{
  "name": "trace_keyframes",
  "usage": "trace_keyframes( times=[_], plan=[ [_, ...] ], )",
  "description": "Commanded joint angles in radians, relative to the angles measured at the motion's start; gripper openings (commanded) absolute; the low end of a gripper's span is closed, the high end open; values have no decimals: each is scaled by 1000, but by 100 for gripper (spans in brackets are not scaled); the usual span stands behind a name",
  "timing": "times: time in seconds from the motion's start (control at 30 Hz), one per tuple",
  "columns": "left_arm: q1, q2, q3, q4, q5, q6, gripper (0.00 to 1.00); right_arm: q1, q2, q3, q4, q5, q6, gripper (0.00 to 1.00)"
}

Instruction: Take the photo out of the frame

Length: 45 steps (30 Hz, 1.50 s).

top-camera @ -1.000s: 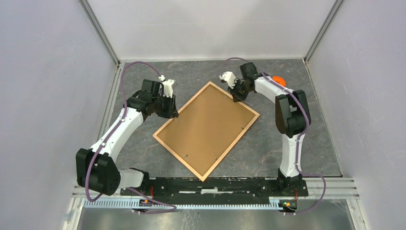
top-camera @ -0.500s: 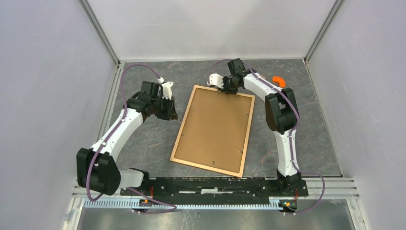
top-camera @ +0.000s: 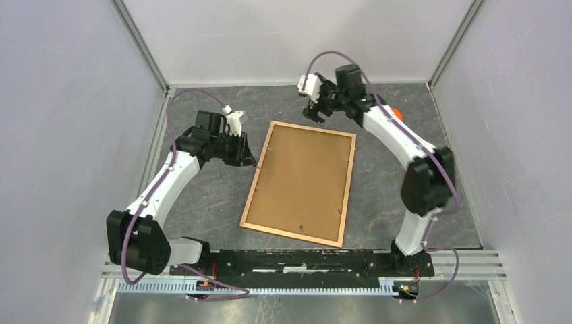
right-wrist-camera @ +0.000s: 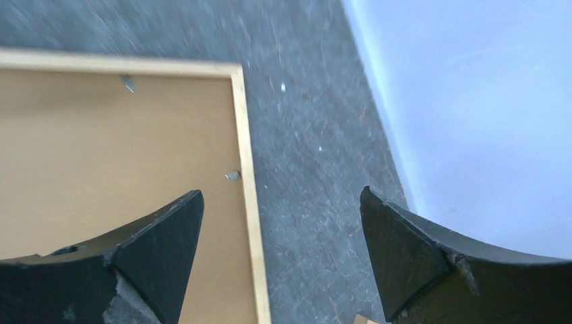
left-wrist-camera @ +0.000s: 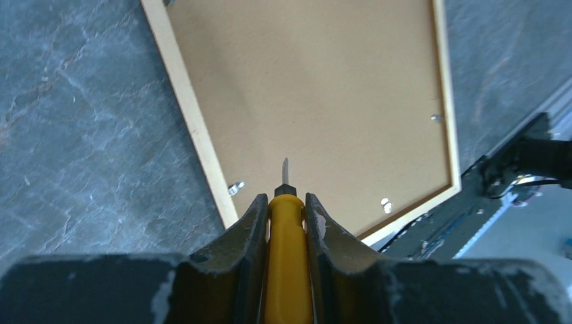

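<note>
**Frame back-up, screwdriver in my left fingers**

The frame [top-camera: 301, 183] lies flat on the grey table [top-camera: 378, 189], back up, with the brown backing board [top-camera: 300, 172] showing. The photo is not visible. My left gripper [left-wrist-camera: 287, 202] is clamped on a yellow-handled screwdriver [left-wrist-camera: 287, 263]. Its tip is over the frame's left side, near a metal tab [left-wrist-camera: 236, 187]. My right gripper [right-wrist-camera: 282, 202] is spread wide and holds nothing, raised over the frame's far edge. A small orange object [top-camera: 394, 113] sits beyond the frame's far right.
</note>
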Motion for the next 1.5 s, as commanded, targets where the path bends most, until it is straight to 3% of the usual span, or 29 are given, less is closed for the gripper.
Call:
trace_keyframes(
  times=[0.0, 0.1, 0.23, 0.33, 0.67, 0.83, 0.9, 0.97, 1.03, 1.27, 1.37, 1.47],
  plan=[
    [28, -40, 90, 42, 161, -92, 2, 17, -188, -76, 22, -172, 226, 93],
    [44, -50, 102, 72, 232, -144, 2, 39, -215, -85, -109, -281, 296, 98],
    [47, -48, 98, 105, 358, -200, 2, 88, -314, -266, -9, -356, 397, 98],
    [46, -63, 79, 125, 435, -218, 2, 152, -326, -295, -33, -356, 356, 98],
    [45, -117, 21, 145, 494, -242, 2, 299, -258, -266, -70, -432, 349, 79],
    [41, -130, 4, 151, 494, -242, 2, 341, -237, -226, -51, -398, 390, 61],
    [42, -135, 1, 152, 493, -242, 2, 342, -227, -218, -31, -370, 428, 48],
    [42, -142, -5, 163, 483, -254, 3, 341, -220, -217, -14, -351, 460, 24],
    [41, -148, -9, 179, 475, -283, 9, 341, -216, -227, 15, -332, 500, 0],
    [48, -174, -38, 222, 463, -347, 55, 341, -236, -257, 68, -338, 555, 0],
    [49, -173, -60, 257, 473, -392, 61, 341, -247, -271, 92, -335, 578, 0],
    [49, -170, -82, 303, 486, -435, 59, 341, -248, -280, 103, -344, 595, 0]
  ],
)
